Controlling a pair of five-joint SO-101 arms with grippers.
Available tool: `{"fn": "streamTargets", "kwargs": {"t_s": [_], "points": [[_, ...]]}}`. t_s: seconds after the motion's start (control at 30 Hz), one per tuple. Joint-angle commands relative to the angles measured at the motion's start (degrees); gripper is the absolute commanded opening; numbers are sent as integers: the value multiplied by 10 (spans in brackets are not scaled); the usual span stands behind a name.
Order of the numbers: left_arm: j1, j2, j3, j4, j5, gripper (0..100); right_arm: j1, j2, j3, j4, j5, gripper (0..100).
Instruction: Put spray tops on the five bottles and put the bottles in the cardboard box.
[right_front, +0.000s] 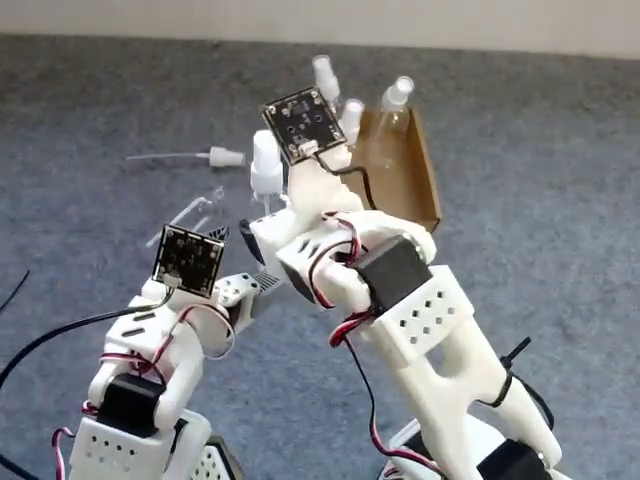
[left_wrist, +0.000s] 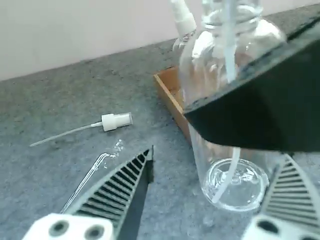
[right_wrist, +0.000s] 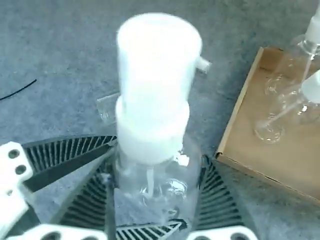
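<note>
Now right hand (right_wrist: 159, 155) grips a capped bottle (right_wrist: 155, 120) beside the cardboard box (right_wrist: 250, 150) — left hand (left_wrist: 218, 156) open, loose spray top (left_wrist: 116, 121) nearby.

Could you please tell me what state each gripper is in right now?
Left gripper: open, holding nothing.
Right gripper: shut on the bottle.

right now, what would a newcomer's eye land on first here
A clear plastic bottle with a white spray top sits clamped in the right gripper, near the brown cardboard box holding other capped bottles. A loose white spray top with a long tube lies on the grey carpet.
</note>
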Motion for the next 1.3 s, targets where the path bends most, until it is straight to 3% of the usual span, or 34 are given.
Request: {"fn": "streamTargets", "kwargs": {"t_s": [0.0, 0.2, 0.37, 0.8, 1.27], "points": [[-12, -9, 1, -18, 4, 329, 57, -2, -33, 10, 13, 5], [-12, -5, 3, -18, 4, 329, 264, 3, -31, -87, 84, 5], [-15, -7, 19, -21, 4, 329, 328, 25, 28, -202, 102, 5], [-15, -5, 23, -21, 4, 329, 342, 166, 141, -478, 100, 5], [-15, -5, 23, -22, 4, 329, 339, 259, 159, -544, 62, 5]]}}
